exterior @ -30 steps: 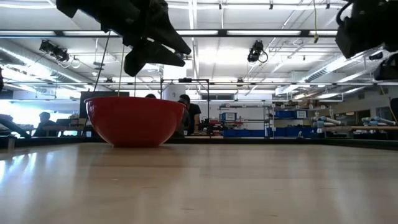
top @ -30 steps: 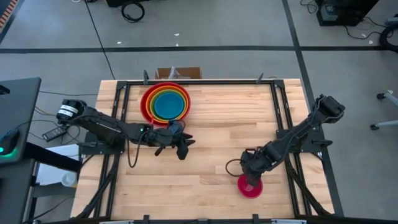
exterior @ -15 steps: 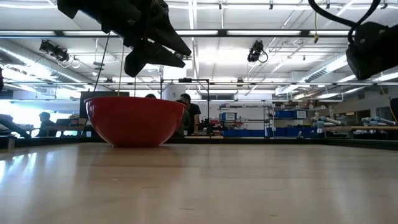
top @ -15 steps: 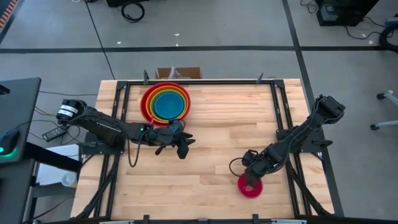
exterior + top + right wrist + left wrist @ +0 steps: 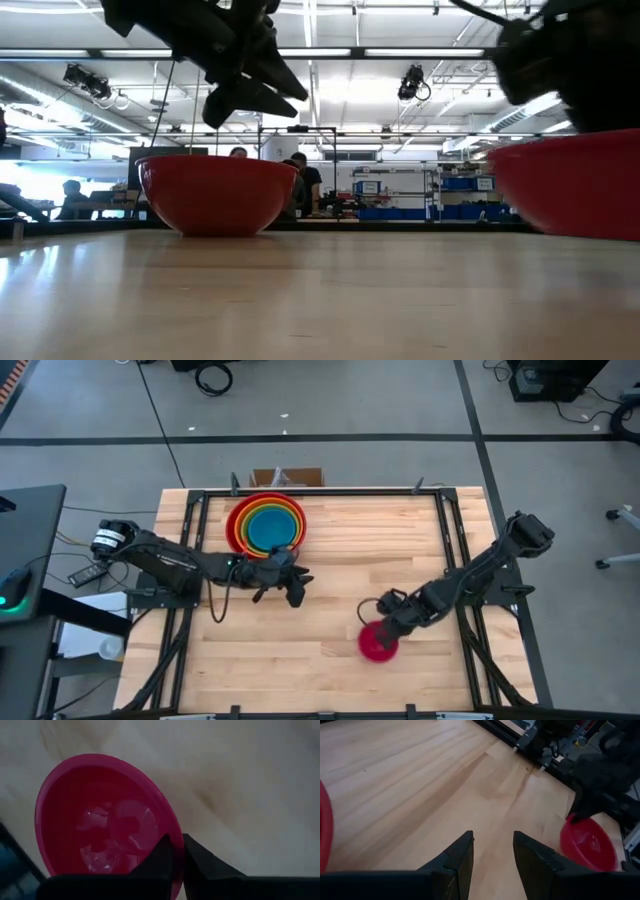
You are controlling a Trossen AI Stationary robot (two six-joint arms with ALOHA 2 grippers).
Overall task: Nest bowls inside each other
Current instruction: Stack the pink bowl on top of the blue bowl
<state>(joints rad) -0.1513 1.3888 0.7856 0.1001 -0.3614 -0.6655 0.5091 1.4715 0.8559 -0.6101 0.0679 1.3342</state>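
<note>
A red bowl (image 5: 236,520) stands at the table's far left with orange, lime green and blue bowls (image 5: 268,530) nested inside it; in the low view only the red one (image 5: 215,195) shows. The small magenta pink bowl (image 5: 376,644) is at the near right, with my right gripper (image 5: 390,626) shut on its rim. My left gripper (image 5: 285,595) hangs open in the air just near of the stack, with nothing between its fingers (image 5: 492,852). The left wrist view also shows the pink bowl (image 5: 587,842). My right gripper pinches the pink bowl's rim (image 5: 170,831) on the bowl's far right side, one finger inside the bowl and one outside. The fingers slant steeply down from above. In the low view the bowl (image 5: 575,185) is tilted and looks lifted just off the table.
A black metal frame (image 5: 450,530) runs round the tabletop. Bare wood (image 5: 350,550) lies between the stack and the pink bowl. A cardboard box (image 5: 287,477) sits just past the far edge. People stand in the room behind the table (image 5: 300,180).
My right gripper has shut on the pink bowl's rim, rolled its wrist and gone toward the table's left and a little toward the far edge. The pink bowl has moved with it, tipped, and come into the low view at the right.
</note>
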